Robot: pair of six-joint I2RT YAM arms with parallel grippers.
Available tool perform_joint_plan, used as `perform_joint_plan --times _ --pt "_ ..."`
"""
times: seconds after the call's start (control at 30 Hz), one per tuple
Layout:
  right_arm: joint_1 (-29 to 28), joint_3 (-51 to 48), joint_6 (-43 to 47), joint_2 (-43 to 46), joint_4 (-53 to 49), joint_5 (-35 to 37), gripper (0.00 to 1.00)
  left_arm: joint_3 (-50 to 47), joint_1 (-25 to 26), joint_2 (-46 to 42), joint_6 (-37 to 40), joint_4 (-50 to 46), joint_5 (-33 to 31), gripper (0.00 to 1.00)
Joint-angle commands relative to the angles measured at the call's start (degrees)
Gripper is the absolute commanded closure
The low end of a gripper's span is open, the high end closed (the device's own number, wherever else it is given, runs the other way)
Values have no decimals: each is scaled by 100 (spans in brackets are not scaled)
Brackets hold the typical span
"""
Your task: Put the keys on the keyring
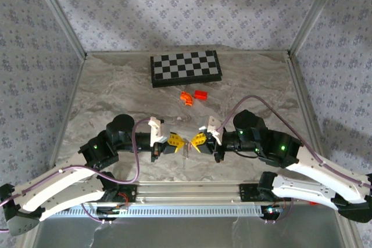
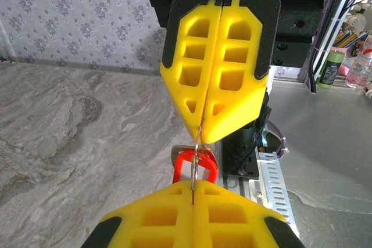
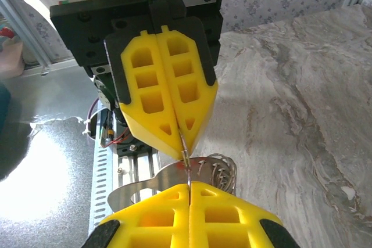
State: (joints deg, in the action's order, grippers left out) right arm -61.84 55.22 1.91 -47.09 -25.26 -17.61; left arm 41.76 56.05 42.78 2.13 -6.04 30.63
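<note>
The left gripper (image 2: 193, 185) and right gripper (image 3: 189, 185) meet tip to tip, each clamped tight on the keyring's (image 3: 221, 169) thin wire. The red key (image 2: 210, 168) hangs just beneath the tips.

Thin, pale grey, wiry keyring (image 3: 223, 169): pinched edge-on, aloft, where the closed tips of the left gripper (image 3: 180, 142) and right gripper (image 3: 189, 185) meet nose to nose. One straight strand running tip to tip; looser coiled strands bulging out just beside the right gripper's tip. Tiny red-orange, plastic-looking key (image 2: 209, 168): hanging just under the meeting tips, touching the strand, its open loop-shaped head upright. Threaded on or merely resting against it: cannot be told.
</note>
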Motion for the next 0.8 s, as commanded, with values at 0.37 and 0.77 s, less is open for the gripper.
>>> perform_joint_plan --times 0.37,0.77 --pt "50 -11 -103 11 115 -130 100 139 92 -20 82 128 55 100" --pt "50 -11 -86 -70 162 -140 100 139 101 -7 91 121 39 100"
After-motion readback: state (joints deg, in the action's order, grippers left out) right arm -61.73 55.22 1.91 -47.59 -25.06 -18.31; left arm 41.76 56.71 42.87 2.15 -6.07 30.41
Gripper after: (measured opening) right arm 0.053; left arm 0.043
